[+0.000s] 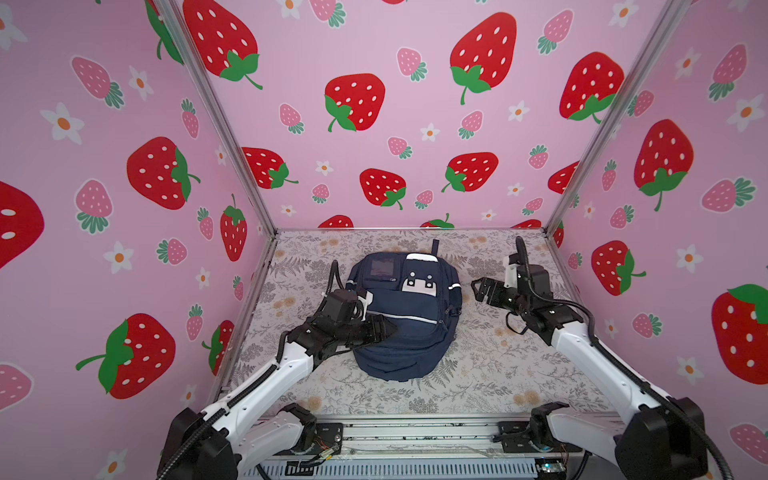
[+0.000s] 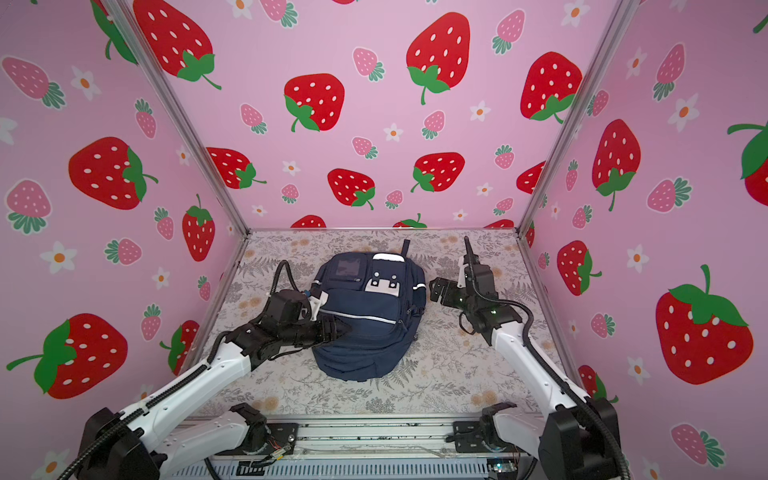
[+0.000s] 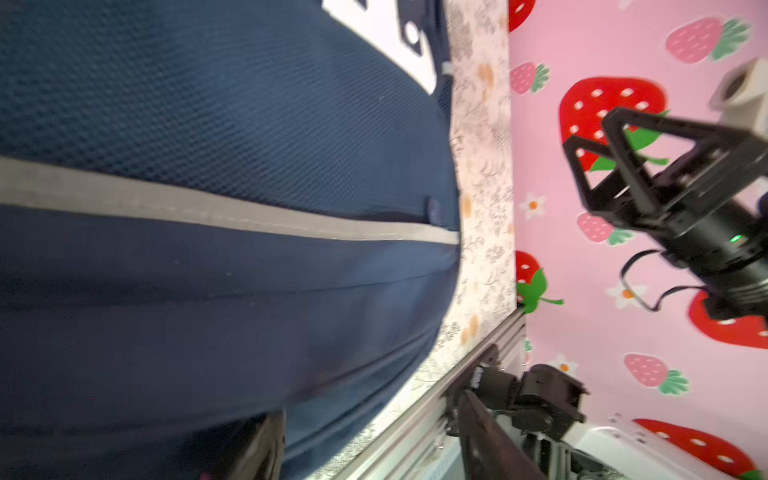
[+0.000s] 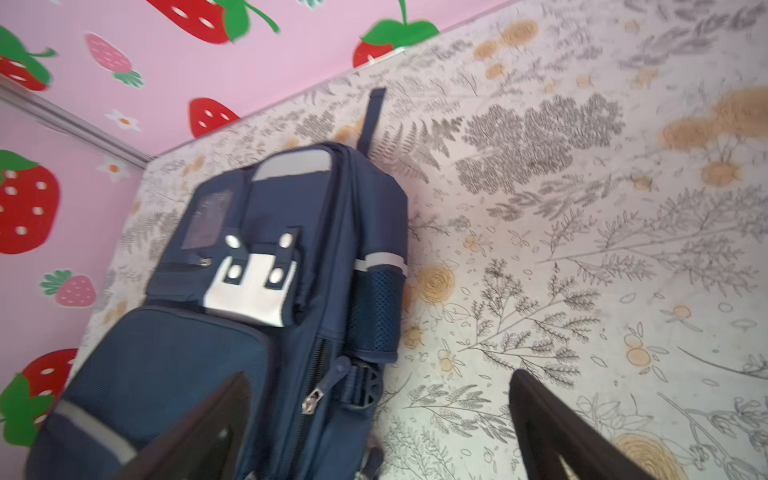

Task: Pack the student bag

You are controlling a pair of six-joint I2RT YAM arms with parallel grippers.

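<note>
Lying flat on its back in the middle of the flowered counter (image 1: 478, 374) (image 2: 436, 374), the navy student bag (image 1: 405, 320) (image 2: 365, 320) shows front-side up in both top views, its dark top loop (image 1: 435, 246) pointing to the back wall (image 1: 374, 124). The left gripper (image 1: 384, 328) (image 2: 338, 328) reaches over the bag's left edge, above the front pocket and just below the silver stripe (image 1: 409, 318); whether it touches the fabric cannot be told from here. The right gripper (image 1: 478, 289) (image 2: 434, 289) hangs just right of the bag, level with its upper half, apart from it and with its jaws spread.

From the left wrist, the student bag (image 3: 208, 291) fills most of the picture, the silver stripe (image 3: 208, 208) running across it. The left gripper (image 3: 374, 436) has its two blurred fingers (image 3: 262, 444) standing apart, so it is open and grips nothing. Beyond the counter (image 3: 482, 166) strip, the right gripper (image 3: 594, 153) shows against the pink wall, jaws parted.

From the right wrist, the student bag (image 4: 249, 332) lies on the counter (image 4: 582, 249), with its white face patch (image 4: 249, 291), mesh side pocket (image 4: 374, 311) and a zip pull (image 4: 316, 399) in sight. The right gripper (image 4: 378, 378) is wide open and empty: one finger (image 4: 208, 415) over the bag's front, its mate over bare counter.
</note>
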